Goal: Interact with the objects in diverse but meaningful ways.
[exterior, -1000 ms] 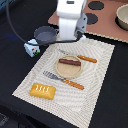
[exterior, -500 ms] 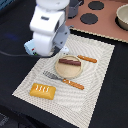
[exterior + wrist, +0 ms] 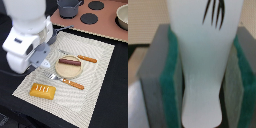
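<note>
In the wrist view a small white bottle [image 3: 200,55] with thin black marks fills the gap between the green pads [image 3: 170,85], and my gripper [image 3: 203,95] is shut on it. In the exterior view the gripper [image 3: 44,57] hangs over the left edge of the beige placemat [image 3: 97,75], its fingers partly hidden by the white arm. A brown sausage [image 3: 70,62] lies on a small round plate [image 3: 69,70]. The yellow scored bread loaf [image 3: 43,90] lies near the mat's front corner. Behind the mat stands the dark grey saucepan [image 3: 68,7]. No carton shows.
An orange-handled fork [image 3: 66,81] and knife [image 3: 84,58] lie on either side of the plate. A brown toy stove top [image 3: 107,25] with black burners runs along the back, with a pale bowl [image 3: 122,16] at the exterior view's right. Black table surrounds the mat.
The arm has swung from the back of the mat toward the exterior view's left and nearer the camera, uncovering the saucepan. The plate, sausage and loaf have stayed put.
</note>
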{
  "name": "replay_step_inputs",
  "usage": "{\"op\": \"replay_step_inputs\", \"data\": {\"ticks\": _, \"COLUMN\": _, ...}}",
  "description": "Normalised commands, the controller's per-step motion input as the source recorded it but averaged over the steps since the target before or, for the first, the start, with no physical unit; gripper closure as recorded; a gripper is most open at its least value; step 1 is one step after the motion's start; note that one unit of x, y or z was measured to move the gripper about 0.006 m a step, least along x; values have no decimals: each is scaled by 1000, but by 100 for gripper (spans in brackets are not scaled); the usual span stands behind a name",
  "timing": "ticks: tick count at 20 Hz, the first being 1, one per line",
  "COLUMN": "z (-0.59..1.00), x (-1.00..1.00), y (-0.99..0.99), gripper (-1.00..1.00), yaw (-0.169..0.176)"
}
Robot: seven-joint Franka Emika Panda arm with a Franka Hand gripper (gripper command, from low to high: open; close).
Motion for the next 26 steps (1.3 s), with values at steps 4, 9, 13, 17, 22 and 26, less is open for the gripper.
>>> {"op": "replay_step_inputs", "data": {"ticks": 4, "z": -237, "x": -336, "y": -358, "gripper": 100, "yaw": 3}}
{"op": "replay_step_inputs", "data": {"ticks": 9, "z": -327, "x": -115, "y": -117, "gripper": -100, "yaw": 23}}
{"op": "replay_step_inputs", "data": {"ticks": 13, "z": -231, "x": -29, "y": 0, "gripper": -100, "yaw": 48}}
{"op": "replay_step_inputs", "data": {"ticks": 17, "z": -96, "x": -39, "y": 0, "gripper": -100, "yaw": 70}}
{"op": "replay_step_inputs", "data": {"ticks": 22, "z": 612, "x": 5, "y": 132, "gripper": -100, "yaw": 59}}
{"op": "replay_step_inputs", "data": {"ticks": 26, "z": 1000, "x": -1, "y": 494, "gripper": -100, "yaw": 41}}
